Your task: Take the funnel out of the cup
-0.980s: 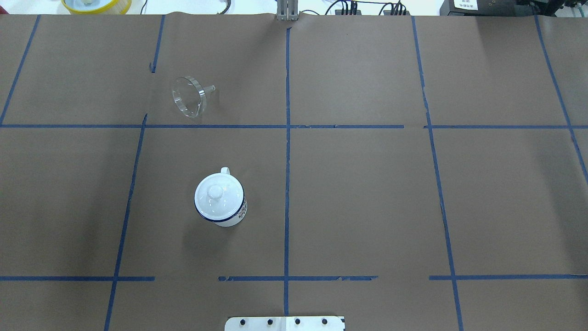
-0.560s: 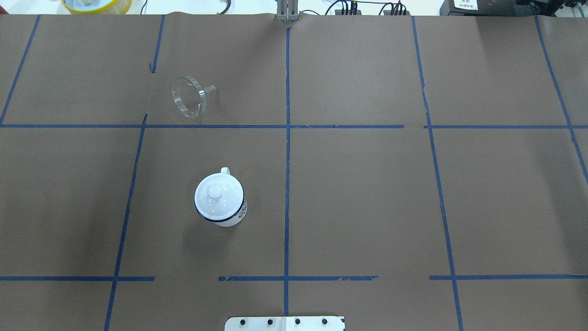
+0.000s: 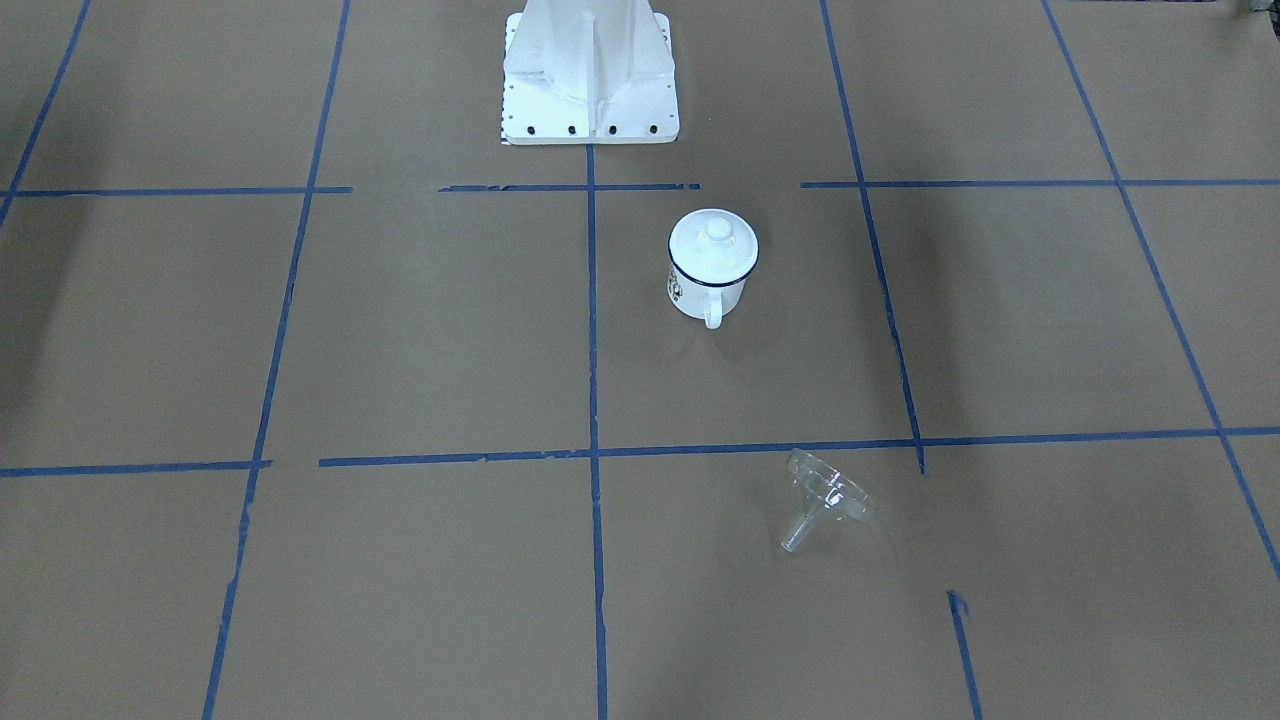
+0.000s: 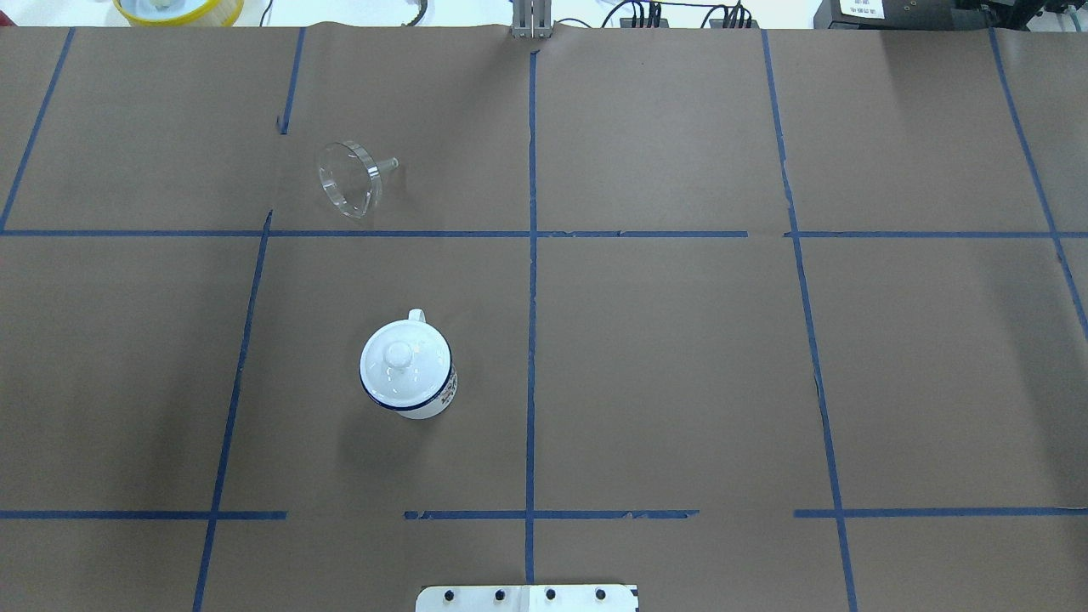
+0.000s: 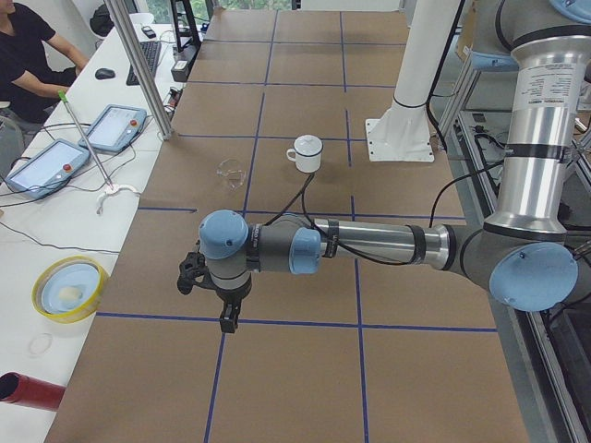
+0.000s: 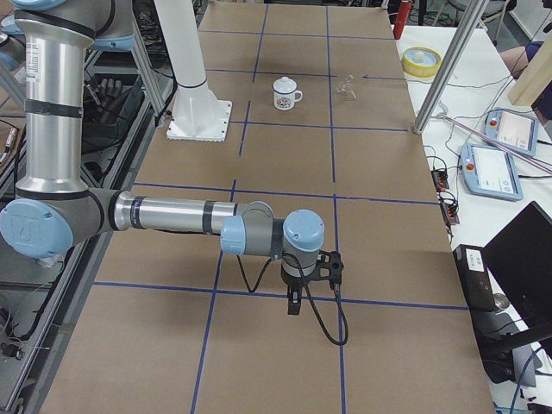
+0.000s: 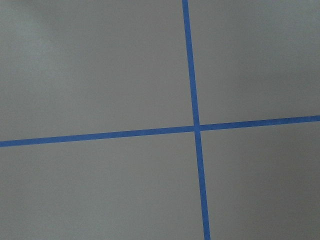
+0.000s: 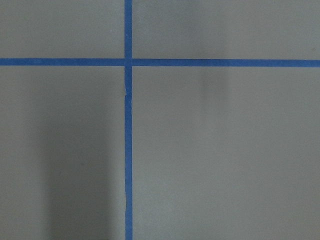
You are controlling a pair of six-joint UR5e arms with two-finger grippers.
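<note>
The clear funnel (image 4: 348, 178) lies on its side on the brown paper, spout pointing right, well apart from the cup; it also shows in the front view (image 3: 825, 495). The white enamel cup (image 4: 438, 398) with a dark blue rim stands upright (image 3: 705, 295) and a white knobbed lid (image 4: 398, 357) sits on top of it. My left gripper (image 5: 227, 318) shows only in the exterior left view, high over bare paper far from both objects. My right gripper (image 6: 295, 304) shows in the exterior right view, likewise far away. I cannot tell whether either is open or shut.
The white robot base plate (image 4: 527, 597) sits at the near table edge. A yellow-rimmed bowl (image 5: 69, 288) and two tablets (image 5: 115, 127) lie on the side bench, where an operator (image 5: 28, 46) sits. Blue tape lines (image 7: 194, 125) cross the paper.
</note>
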